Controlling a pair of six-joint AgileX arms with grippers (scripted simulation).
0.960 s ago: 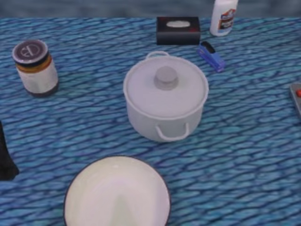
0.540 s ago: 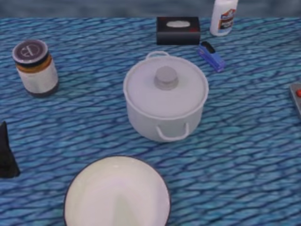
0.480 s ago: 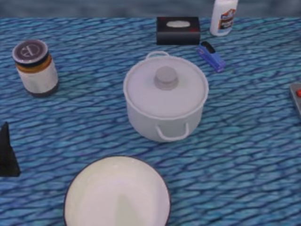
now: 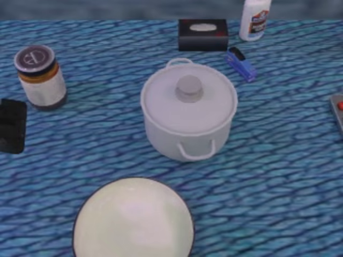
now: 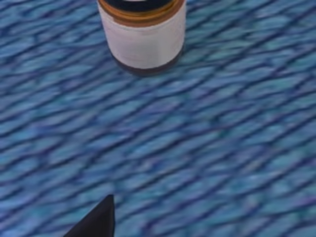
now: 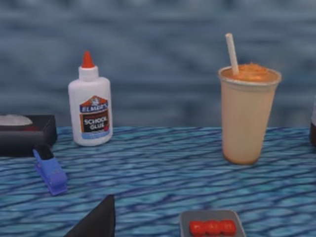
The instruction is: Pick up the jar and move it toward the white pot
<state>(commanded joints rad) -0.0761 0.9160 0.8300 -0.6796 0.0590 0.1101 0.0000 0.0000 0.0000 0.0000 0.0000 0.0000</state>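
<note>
**A:** Where is the jar (image 4: pixel 39 76) right now?

**B:** It stands upright on the blue cloth (image 4: pixel 278 160) at about 10 o'clock on the table, well apart from the white pot (image 4: pixel 188 110). Nothing holds it. Its dark lid with the white round logo faces up, with the amber band under it and the white label below.

**A:** And the pot?

**B:** Near the middle, lid on, grey knob on top, 1 loop handle toward 12 o'clock and 1 toward 6. From the jar it sits out toward 3 o'clock.

**A:** Which arm is close?

**B:** The left gripper (image 4: pixel 12 126). It shows as a dark block at the table's left edge, around 9 o'clock, just beside the jar on its 6 o'clock side and not touching it. Its wrist camera looks at the jar (image 5: pixel 142 34) across bare cloth, with only 1 dark fingertip (image 5: pixel 96 222) in the corner, so I cannot tell how its jaws stand.

**A:** The right arm?

**B:** Out of the overhead picture. Its camera shows 1 dark fingertip (image 6: pixel 96 222), a glue bottle (image 6: pixel 91 106), a blue stapler (image 6: pixel 49 170), a drink cup with a straw (image 6: pixel 248 113) and a grey remote with red buttons (image 6: pixel 212 227). I cannot tell its jaws either.

**A:** Anything else?

**B:** A white plate (image 4: pixel 133 219) at 6 o'clock and a black tissue box (image 4: pixel 203 34) at 12.
</note>
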